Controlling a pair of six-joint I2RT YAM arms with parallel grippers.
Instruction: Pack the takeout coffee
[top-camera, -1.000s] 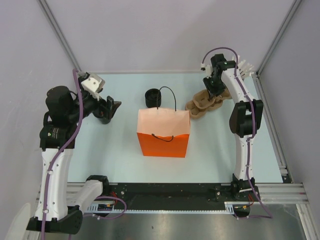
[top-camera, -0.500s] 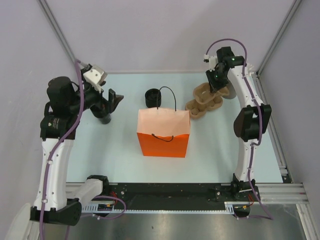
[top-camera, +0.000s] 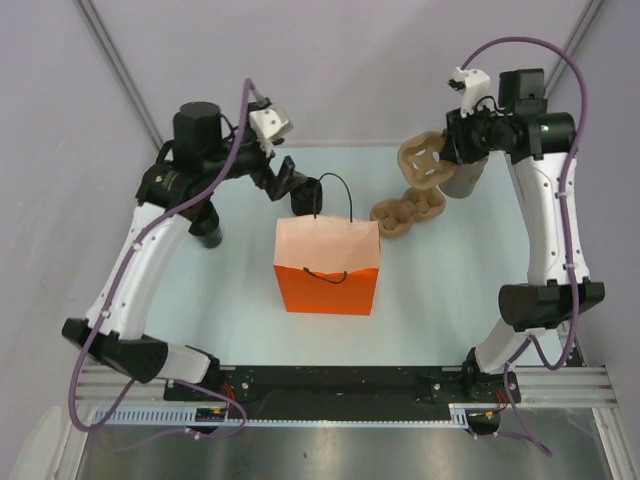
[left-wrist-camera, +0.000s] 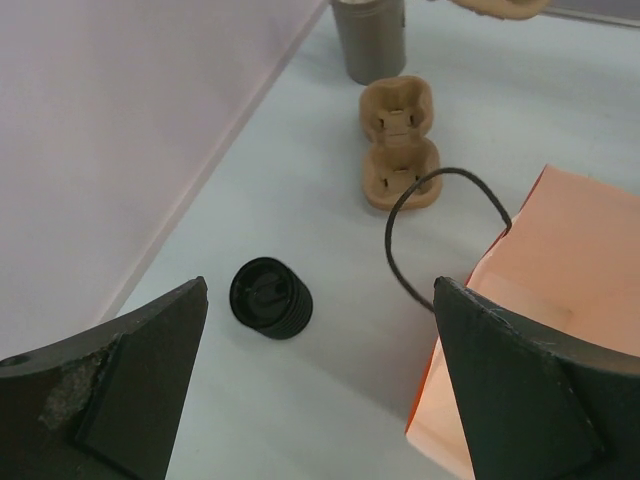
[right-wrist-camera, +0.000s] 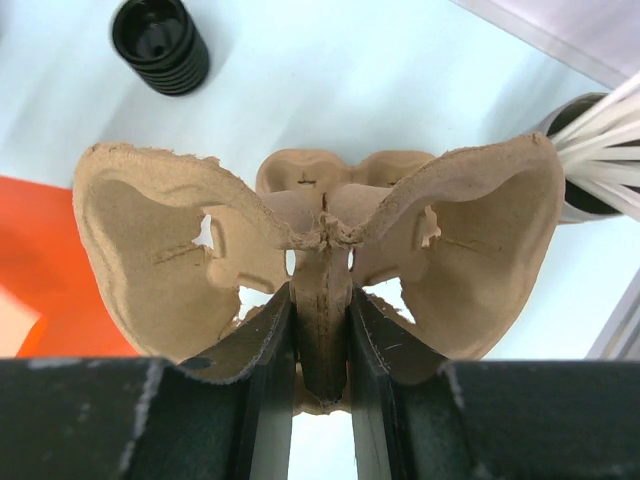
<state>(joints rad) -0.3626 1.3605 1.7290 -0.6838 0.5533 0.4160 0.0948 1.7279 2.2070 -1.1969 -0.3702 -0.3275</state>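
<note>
Overhead, both of my arms reach toward the far side of the desk (top-camera: 230, 300). My left fingers (left-wrist-camera: 120, 390) are spread wide and hang above the coffee (left-wrist-camera: 271, 298), touching nothing. The coffee stands upright on the desk with its lid on, just behind the far left corner of the bag (top-camera: 328, 265) and apart from it. The bag stands open at mid-desk, one handle arching over its rim. My right fingers (right-wrist-camera: 375, 390) pinch the central ridge of a carrier (right-wrist-camera: 150, 240), holding it off the desk with its two cups to either side. A second carrier (top-camera: 408, 215) lies on the desk below it, near the tub (top-camera: 462, 180) of white sticks.
</note>
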